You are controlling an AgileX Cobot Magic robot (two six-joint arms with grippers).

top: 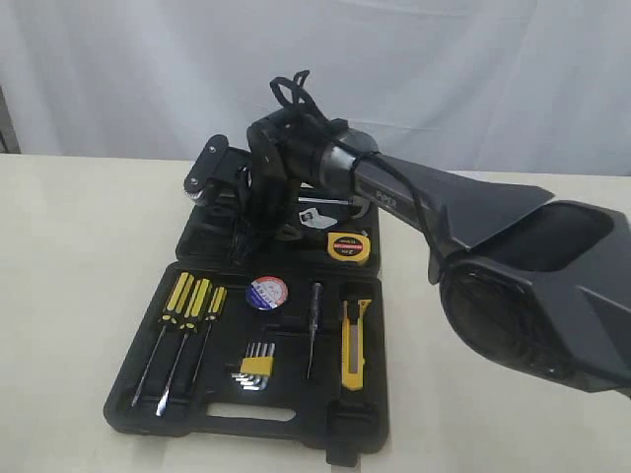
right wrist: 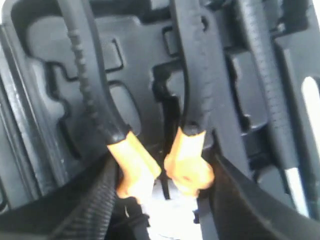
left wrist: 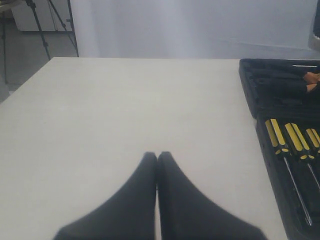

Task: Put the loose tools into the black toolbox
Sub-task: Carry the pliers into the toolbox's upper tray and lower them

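Right jaws clamp pliers (right wrist: 186, 160) above the toolbox (top: 325, 402), far half (left jaws pressed together over table (left wrist: 125, 100)).

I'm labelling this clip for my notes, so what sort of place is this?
Probably a robot lab or recording set-up, not a workshop: a white curtain hangs behind the pale table, a tripod stands beyond it, and the right gripper holds pliers at the black toolbox.

exterior: high, looking down, whole toolbox (top: 126, 392) | left wrist: low over table (left wrist: 125, 100), sharing screwdrivers (left wrist: 287, 137) | right wrist: close-up inside toolbox
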